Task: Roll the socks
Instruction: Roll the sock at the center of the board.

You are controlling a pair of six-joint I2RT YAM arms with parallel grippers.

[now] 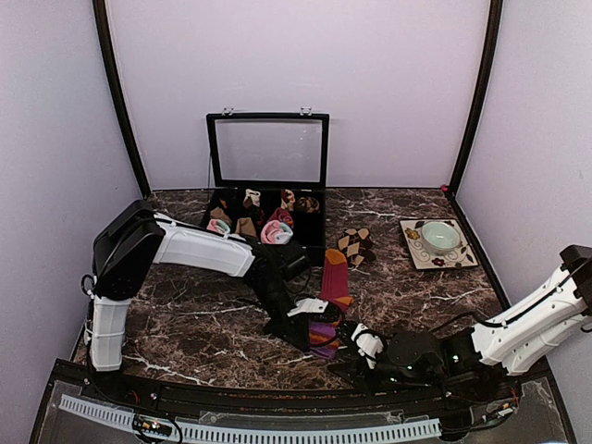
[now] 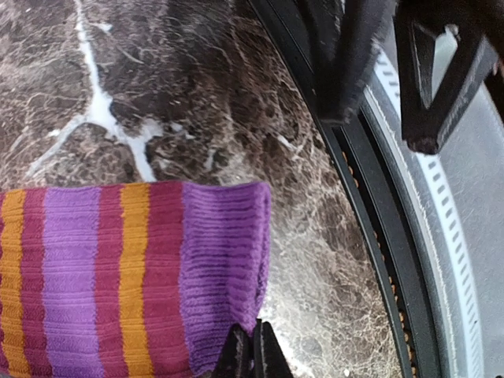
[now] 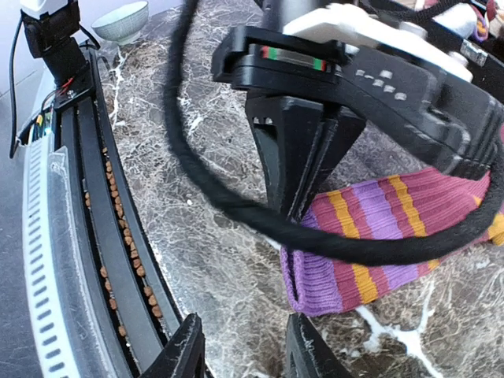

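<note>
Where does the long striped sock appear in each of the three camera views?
Top external: the striped sock lies lengthwise just below the centre.
Left wrist: it is at the bottom left, with its purple end pointing right.
Right wrist: it is right of centre, partly under a black cable.
Shared landmark: the black rail along the near edge shows in all three views.

The long sock (image 2: 118, 276) is magenta, banded in purple and orange, with a ribbed purple cuff; the smaller sock (image 1: 354, 245) shows brown and beige diamonds; the table (image 1: 203, 314) is dark brown marble veined with white; the bowl (image 1: 440, 237) is pale green; its tray (image 1: 462, 259) is cream with brown motifs; the box (image 1: 268, 117) is black; the sock rolls (image 1: 276, 231) are of mixed colours.
</note>
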